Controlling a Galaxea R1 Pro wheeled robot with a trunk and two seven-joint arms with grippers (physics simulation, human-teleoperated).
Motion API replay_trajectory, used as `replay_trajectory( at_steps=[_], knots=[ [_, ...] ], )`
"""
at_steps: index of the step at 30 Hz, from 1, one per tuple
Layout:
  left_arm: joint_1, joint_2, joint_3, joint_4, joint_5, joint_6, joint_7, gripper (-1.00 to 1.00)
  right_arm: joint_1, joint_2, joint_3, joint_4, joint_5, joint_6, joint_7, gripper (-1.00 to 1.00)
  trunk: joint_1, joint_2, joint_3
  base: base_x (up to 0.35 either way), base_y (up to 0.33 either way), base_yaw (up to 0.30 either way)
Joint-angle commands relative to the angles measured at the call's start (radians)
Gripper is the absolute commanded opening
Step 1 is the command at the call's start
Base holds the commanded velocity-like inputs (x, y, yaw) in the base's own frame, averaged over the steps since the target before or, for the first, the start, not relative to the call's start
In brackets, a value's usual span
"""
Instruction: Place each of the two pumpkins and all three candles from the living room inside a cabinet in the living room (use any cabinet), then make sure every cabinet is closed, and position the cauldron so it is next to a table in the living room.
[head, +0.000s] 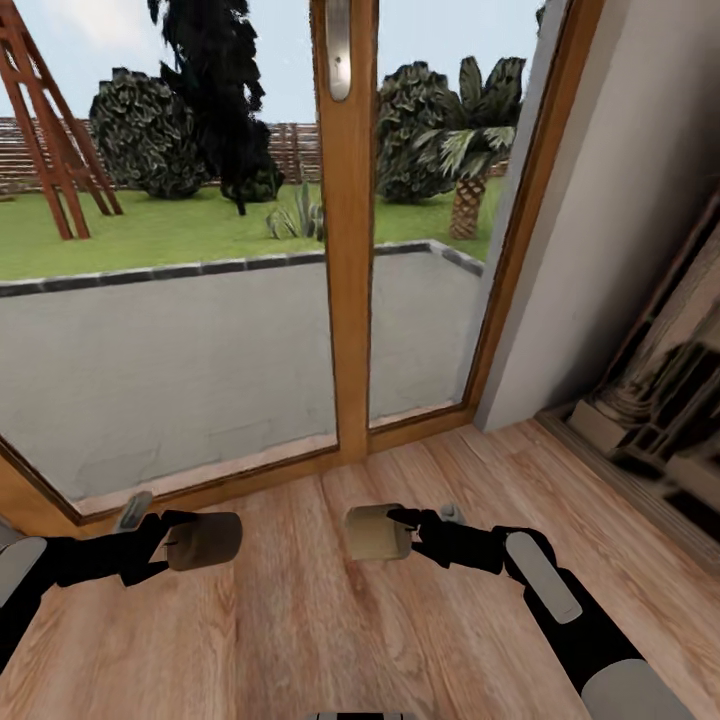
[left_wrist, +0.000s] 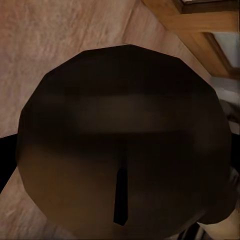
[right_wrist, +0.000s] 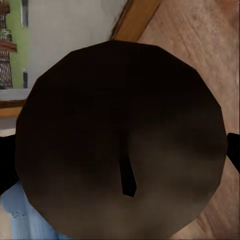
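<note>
Nearest the head camera, both arms are reaching forward low over the wooden floor (head: 300, 620), each carrying a candle. The left gripper (head: 170, 545) is clamping its jaws on a stubby brown candle (head: 205, 541), which is lying on its side with its flat end pointing toward the middle of the view. In the left wrist view that same candle (left_wrist: 122, 145) is sitting right up against the lens, its dark round end face showing a short black wick, with floorboards and a strip of wooden frame behind it. The right gripper (head: 405, 532) is likewise closing its jaws on a second candle (head: 375, 532), paler tan in the head view, also held sideways with its end pointing inward, so the two candles are facing each other with a gap of bare floor between them. In the right wrist view this candle (right_wrist: 120, 140) is looming close as a dark many-sided disc with a wick, black gripper parts peeking out at either edge. Just beyond the grippers, a glazed door with a wooden frame (head: 348, 300) is standing across the view, a metal handle plate high on its centre post. To the right, a grey wall (head: 610, 220) is running back. Through the glass, a paved terrace, a lawn (head: 180, 230) and dark shrubs are showing.
</note>
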Motion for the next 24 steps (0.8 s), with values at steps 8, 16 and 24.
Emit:
replay_trajectory(
  at_steps=[8, 16, 24],
  knots=[
    [0.000, 0.000, 0.001, 0.000, 0.016, 0.002, 0.010, -1.00, -0.001, 0.000, 0.001, 0.006, 0.001, 0.001, 0.008, -1.00, -0.004, 0.002, 0.038, -0.093, 0.000, -0.258],
    [0.001, -0.001, 0.001, 0.000, 0.016, 0.002, 0.010, -1.00, -0.001, 0.000, 0.000, 0.017, 0.000, 0.000, 0.008, -1.00, -0.007, 0.003, 0.076, -0.004, 0.000, -0.258],
    [0.001, -0.001, 0.000, 0.000, 0.016, 0.002, 0.010, -1.00, -0.001, 0.000, -0.001, 0.029, -0.001, 0.000, 0.007, -1.00, -0.011, 0.005, 0.112, -0.008, 0.000, -0.181]
  ],
)
